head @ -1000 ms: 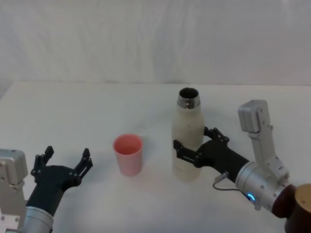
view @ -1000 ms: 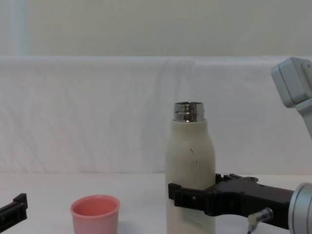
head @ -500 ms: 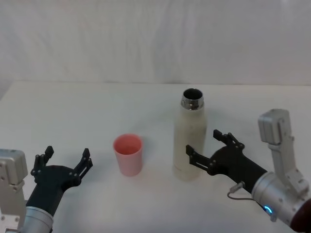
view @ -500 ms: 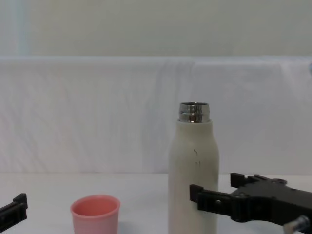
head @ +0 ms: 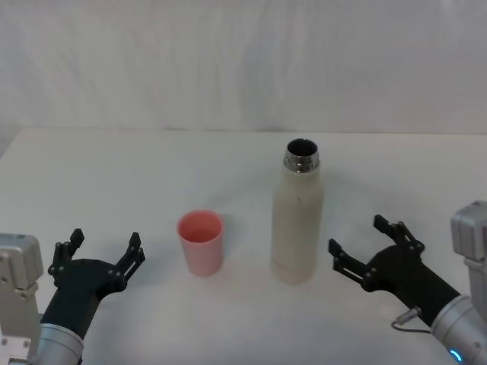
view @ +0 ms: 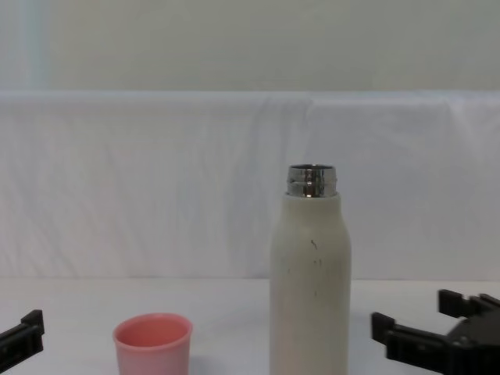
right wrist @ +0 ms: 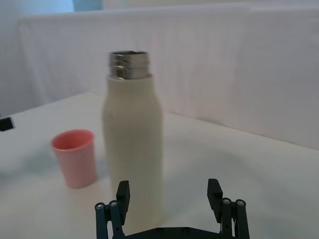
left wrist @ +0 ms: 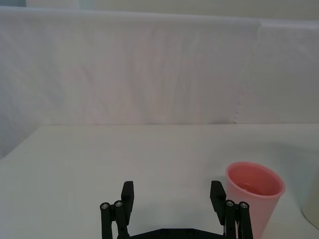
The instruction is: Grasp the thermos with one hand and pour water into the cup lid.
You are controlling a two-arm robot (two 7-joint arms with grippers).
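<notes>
Thermos (head: 297, 219) stands upright on the white worktop (head: 137, 175), uncapped, with the pink cup lid (head: 201, 242) near on its left. Right tool (head: 368, 254) sits just beside it, fingers apart, not touching. Left tool (head: 99, 255) rests spread open, left of the cup lid

Both grippers, left gripper (head: 99, 251) & right gripper (head: 369, 243): matte black, slim multi-link fingers w/ small silver screws at joints. Behind each claw: silver cylindrical wrist, grey boxy module. Thin grey cable under right wrist.
</notes>
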